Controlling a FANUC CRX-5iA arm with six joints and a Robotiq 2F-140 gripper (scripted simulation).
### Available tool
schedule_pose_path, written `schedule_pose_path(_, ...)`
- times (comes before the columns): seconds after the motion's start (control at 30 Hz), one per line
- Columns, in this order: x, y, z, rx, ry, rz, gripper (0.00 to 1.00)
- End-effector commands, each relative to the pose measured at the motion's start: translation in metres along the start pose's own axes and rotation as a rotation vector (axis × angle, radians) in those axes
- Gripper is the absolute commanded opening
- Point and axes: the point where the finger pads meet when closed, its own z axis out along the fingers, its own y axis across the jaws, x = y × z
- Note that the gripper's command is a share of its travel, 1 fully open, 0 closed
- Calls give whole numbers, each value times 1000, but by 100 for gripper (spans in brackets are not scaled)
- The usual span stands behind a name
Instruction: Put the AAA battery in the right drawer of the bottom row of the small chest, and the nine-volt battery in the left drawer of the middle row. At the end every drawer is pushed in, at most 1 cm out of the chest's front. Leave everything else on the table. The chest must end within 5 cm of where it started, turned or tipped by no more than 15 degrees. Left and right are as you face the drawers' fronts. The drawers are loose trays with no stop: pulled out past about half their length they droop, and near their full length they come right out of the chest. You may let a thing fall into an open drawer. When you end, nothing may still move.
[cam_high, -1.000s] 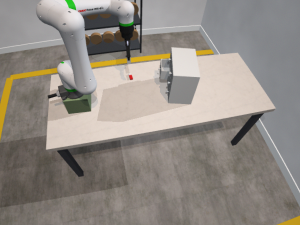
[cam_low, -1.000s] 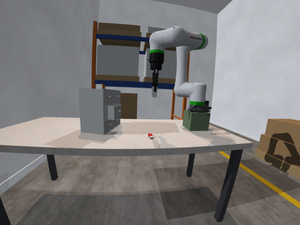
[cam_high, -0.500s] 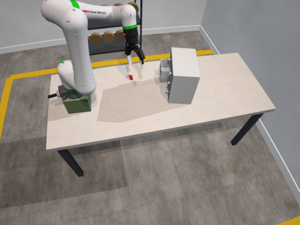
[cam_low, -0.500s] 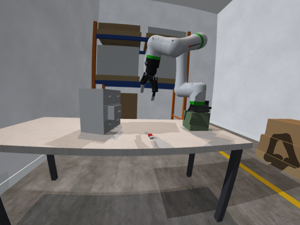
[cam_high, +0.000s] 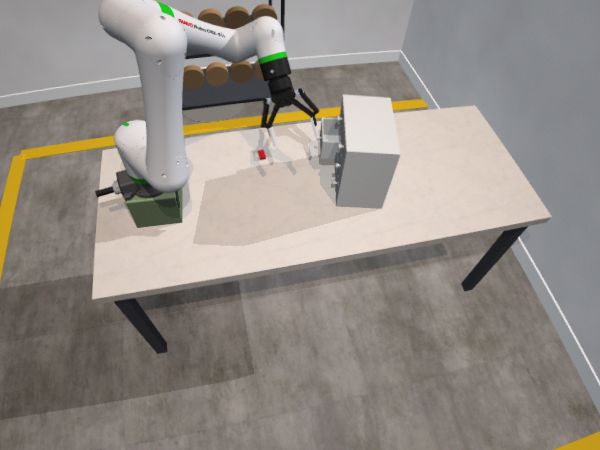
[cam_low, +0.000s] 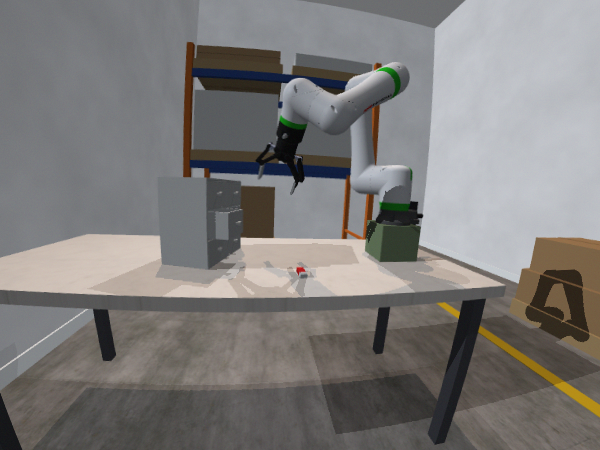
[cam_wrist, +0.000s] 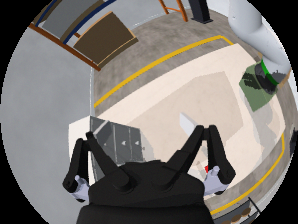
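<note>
Pale grey walls (cam_high: 500, 75) (cam_low: 320, 25) (cam_wrist: 40, 95) enclose the room, above a mottled grey-brown floor (cam_high: 350, 350) (cam_low: 200, 345) (cam_wrist: 145, 60) marked with yellow lines (cam_high: 65, 146) (cam_low: 540, 382) (cam_wrist: 165, 56). A pale surface (cam_high: 450, 175) (cam_low: 120, 245) (cam_wrist: 135, 107) stands on dark legs (cam_high: 142, 325) (cam_low: 457, 370). Behind it in the exterior view rises a rack with orange posts (cam_low: 188, 110) and blue beams (cam_low: 235, 75). Stacked brown boxes (cam_low: 565, 255) sit at the right edge. Shadows fall across the surface and floor.

Open end effector (cam_high: 294, 136), red object (cam_high: 261, 154), chest (cam_high: 369, 150)
</note>
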Motion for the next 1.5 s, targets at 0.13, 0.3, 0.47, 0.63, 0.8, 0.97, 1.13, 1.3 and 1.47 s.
schedule_pose_path(0.13,-31,-42,-8,85,156,-459,100)
schedule_pose_path(0.3,-74,-30,-16,114,265,-712,100)
schedule_pose_path(0.47,-101,-13,-19,135,371,-947,100)
schedule_pose_path(0.63,-140,24,-21,138,509,-1207,100)
schedule_pose_path(0.8,-167,60,-21,131,660,-1459,100)
schedule_pose_path(0.97,-176,76,-21,114,821,-1706,100)
schedule_pose_path(1.13,-184,91,-21,86,976,-1920,100)
schedule_pose_path(1.3,-186,95,-21,47,1152,-2151,100)
schedule_pose_path(1.47,-186,95,-21,8,1294,-2329,0)
